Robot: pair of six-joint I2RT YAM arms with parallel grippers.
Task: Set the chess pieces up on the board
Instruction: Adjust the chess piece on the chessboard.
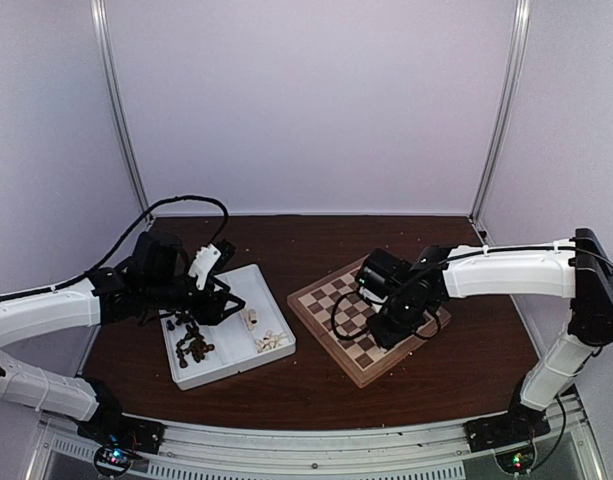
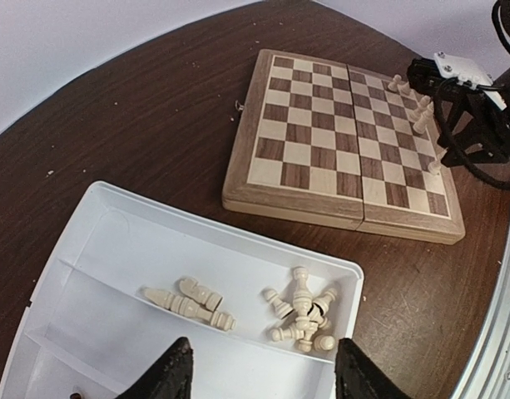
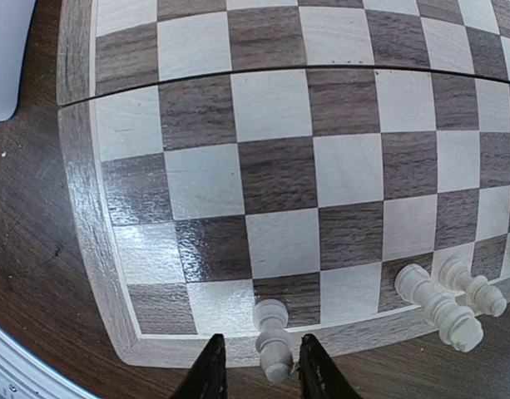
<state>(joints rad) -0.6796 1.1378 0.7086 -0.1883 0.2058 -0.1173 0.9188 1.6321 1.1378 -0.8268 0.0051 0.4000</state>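
- The left gripper (image 2: 263,347) hangs over the tray (image 2: 113,201), fingers spread wide with nothing between them.
- The tray sits on the table (image 2: 138,108), left of the board (image 2: 338,212) and apart from it.
- In the tray's farther compartment, seen from the left wrist, cream pieces (image 2: 300,314) lie in a loose heap, with a few more (image 2: 192,301) lying beside them.
- Dark pieces (image 1: 194,346) lie heaped in the tray's other compartment.
- The right gripper (image 3: 261,347) is low over the board's edge row.
- Its fingers stand close on either side of a cream pawn (image 3: 271,320); I cannot tell whether they pinch it.
- The pawn stands upright on a dark square by the rim.
- More cream pieces (image 3: 442,309) stand just beside it along the same edge row.
- The board's other squares in view are bare.
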